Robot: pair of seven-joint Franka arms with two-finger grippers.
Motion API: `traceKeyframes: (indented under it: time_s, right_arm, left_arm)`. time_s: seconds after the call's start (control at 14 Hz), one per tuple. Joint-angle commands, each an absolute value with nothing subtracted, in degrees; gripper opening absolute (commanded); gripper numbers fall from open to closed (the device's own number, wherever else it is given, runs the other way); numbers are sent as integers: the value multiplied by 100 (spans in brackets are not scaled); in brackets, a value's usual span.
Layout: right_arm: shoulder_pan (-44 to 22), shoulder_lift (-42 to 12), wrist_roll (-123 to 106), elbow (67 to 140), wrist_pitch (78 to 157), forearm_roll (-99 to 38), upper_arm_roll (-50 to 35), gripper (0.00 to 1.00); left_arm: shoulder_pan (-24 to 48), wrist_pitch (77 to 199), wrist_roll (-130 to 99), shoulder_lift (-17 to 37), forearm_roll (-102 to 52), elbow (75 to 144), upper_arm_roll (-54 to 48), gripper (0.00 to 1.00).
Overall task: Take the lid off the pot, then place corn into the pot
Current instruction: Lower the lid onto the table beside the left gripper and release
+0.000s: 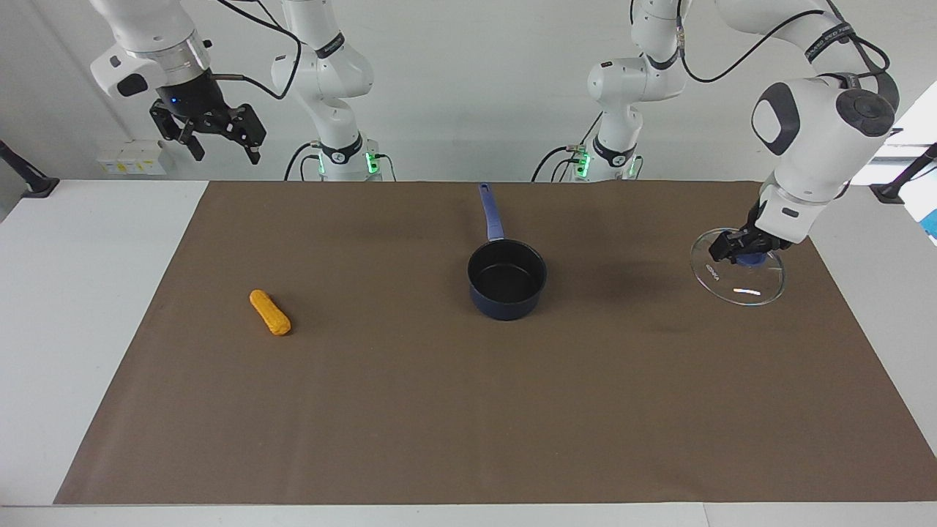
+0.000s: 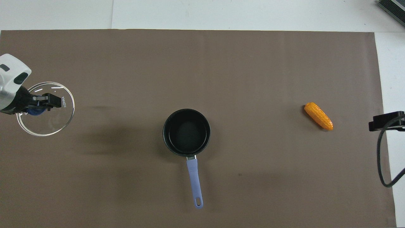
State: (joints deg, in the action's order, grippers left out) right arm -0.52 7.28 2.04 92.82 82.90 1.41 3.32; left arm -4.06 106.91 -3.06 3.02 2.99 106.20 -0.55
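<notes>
The pot [image 1: 507,278] [image 2: 186,132] stands open in the middle of the mat, its black inside bare, its long blue handle [image 1: 490,212] [image 2: 194,180] pointing toward the robots. My left gripper [image 1: 739,252] [image 2: 38,106] is shut on the blue knob of the glass lid [image 1: 739,287] [image 2: 50,123] and holds it tilted, well above the mat at the left arm's end. The corn [image 1: 269,312] [image 2: 318,116] lies on the mat toward the right arm's end. My right gripper [image 1: 219,135] is open and empty, raised high over the table's edge at its own end.
A brown mat [image 1: 468,410] covers most of the white table. Only a black part of the right hand with its cable [image 2: 386,121] shows at the overhead view's edge. Small white boxes [image 1: 132,157] sit at the table's robot-side corner.
</notes>
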Motion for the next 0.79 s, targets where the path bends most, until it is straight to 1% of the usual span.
traceKeyframes:
  time_s: [0.0, 0.29, 0.43, 0.57, 0.71]
  right_arm:
    - [-26, 782, 176, 9308, 8244, 88, 316, 100]
    - [-26, 782, 176, 9308, 8244, 88, 316, 100]
    - [-26, 782, 176, 9308, 8244, 88, 316, 100]
    - [-26, 782, 176, 9308, 8244, 88, 316, 100]
    - [-26, 782, 176, 9308, 8244, 88, 316, 100]
  left_arm:
    - [-824, 10854, 313, 70, 194, 10986, -114, 0]
    - [-1449, 11371, 1114, 105, 88, 11547, -114, 0]
    - [-1914, 11924, 1483, 114, -323, 12004, -123, 0]
    - [-2169, 12216, 2160, 193, -369, 12164, -106, 0]
    - [-2311, 12400, 2302, 290, -378, 12260, -105, 0]
